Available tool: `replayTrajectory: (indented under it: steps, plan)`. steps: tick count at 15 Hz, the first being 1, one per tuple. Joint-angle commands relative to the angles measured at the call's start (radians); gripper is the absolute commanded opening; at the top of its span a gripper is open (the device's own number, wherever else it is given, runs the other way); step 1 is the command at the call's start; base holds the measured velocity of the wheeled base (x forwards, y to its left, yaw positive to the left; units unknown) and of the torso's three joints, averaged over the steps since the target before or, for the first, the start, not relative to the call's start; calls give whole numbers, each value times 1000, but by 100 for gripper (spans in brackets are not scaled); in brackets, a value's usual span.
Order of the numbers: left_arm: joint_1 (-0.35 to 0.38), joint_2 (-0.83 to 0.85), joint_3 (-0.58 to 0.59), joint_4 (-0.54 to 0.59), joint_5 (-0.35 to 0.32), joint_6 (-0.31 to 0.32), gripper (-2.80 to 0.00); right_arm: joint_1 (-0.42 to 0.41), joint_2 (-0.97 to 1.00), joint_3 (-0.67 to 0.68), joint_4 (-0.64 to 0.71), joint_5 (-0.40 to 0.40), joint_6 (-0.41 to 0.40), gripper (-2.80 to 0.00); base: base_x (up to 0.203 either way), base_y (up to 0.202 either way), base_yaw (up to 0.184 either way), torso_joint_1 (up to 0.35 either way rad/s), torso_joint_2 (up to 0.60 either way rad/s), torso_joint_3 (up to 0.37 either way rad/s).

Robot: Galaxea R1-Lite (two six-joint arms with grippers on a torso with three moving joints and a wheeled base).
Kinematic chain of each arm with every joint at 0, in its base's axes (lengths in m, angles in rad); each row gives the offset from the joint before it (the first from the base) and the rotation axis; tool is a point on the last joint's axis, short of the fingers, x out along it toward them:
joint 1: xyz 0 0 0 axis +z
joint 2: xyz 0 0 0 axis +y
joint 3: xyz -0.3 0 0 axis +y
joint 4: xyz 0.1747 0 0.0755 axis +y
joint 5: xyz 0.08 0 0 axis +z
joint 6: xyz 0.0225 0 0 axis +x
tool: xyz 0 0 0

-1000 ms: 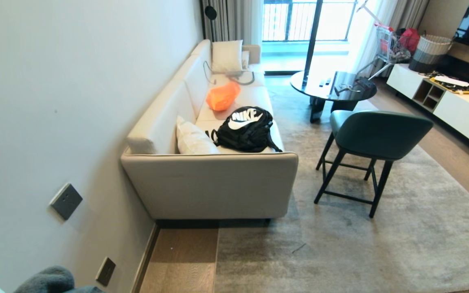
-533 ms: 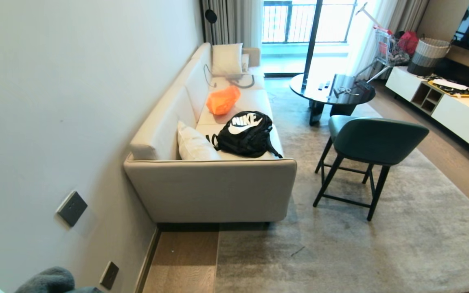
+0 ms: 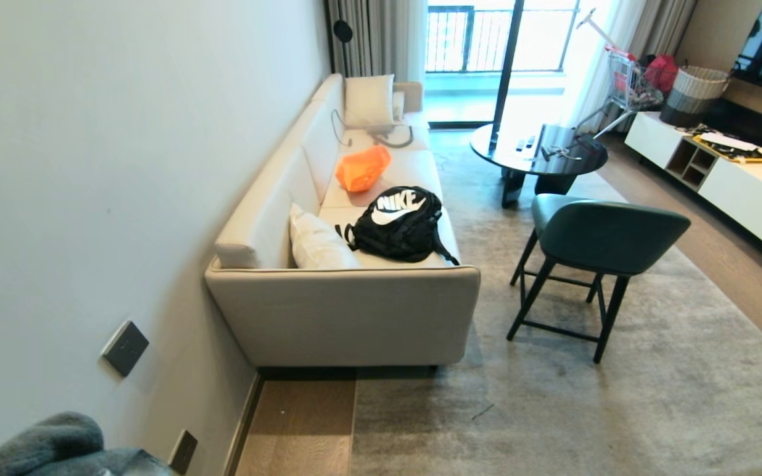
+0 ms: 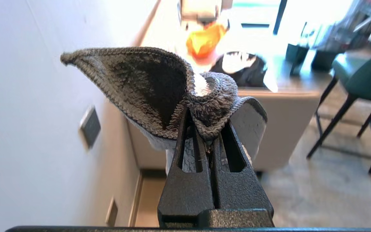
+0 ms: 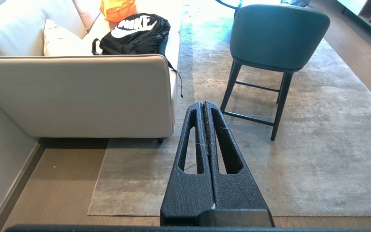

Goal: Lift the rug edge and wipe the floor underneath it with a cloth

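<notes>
My left gripper [image 4: 204, 130] is shut on the cloth [image 4: 147, 83], a fluffy grey cloth with a stitched hem that fans out over the fingertips and hides them. That cloth [image 3: 50, 443] also shows at the lower left corner of the head view, next to the wall. My right gripper [image 5: 204, 104] is shut with nothing in it and hangs above the rug. The mottled grey-beige rug lies flat. Its rug edge [image 5: 99, 180] runs beside a strip of bare wood floor [image 5: 56, 180], and its corner [image 5: 89, 214] is nearest me. In the head view the rug edge [image 3: 353, 430] meets the floor [image 3: 301, 430] in front of the sofa.
A beige sofa [image 3: 348, 317] stands along the left wall with a black backpack [image 3: 397, 221] on it. A green stool [image 3: 592, 244] stands on the rug, a round dark table [image 3: 540, 155] is beyond it, and a white cabinet [image 3: 738, 185] is at the right. Wall sockets [image 3: 125, 348] are close on the left.
The whole head view has shifted, with the room sliding a little down the picture, so the camera moved. The cloth at the lower left corner now sits further left.
</notes>
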Motion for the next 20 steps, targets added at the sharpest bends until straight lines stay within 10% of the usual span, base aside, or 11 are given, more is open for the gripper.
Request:
replayTrajectory:
  steps: [1, 20]
  plan:
    - [0, 0, 0, 123, 0, 0, -280, 0, 1, 0, 0, 0, -1, -280, 0, 0, 0, 153, -343, -184]
    - [0, 0, 0, 151, 0, 0, -280, 0, 1, 0, 0, 2, 6, -280, 0, 0, 0, 33, -74, -40]
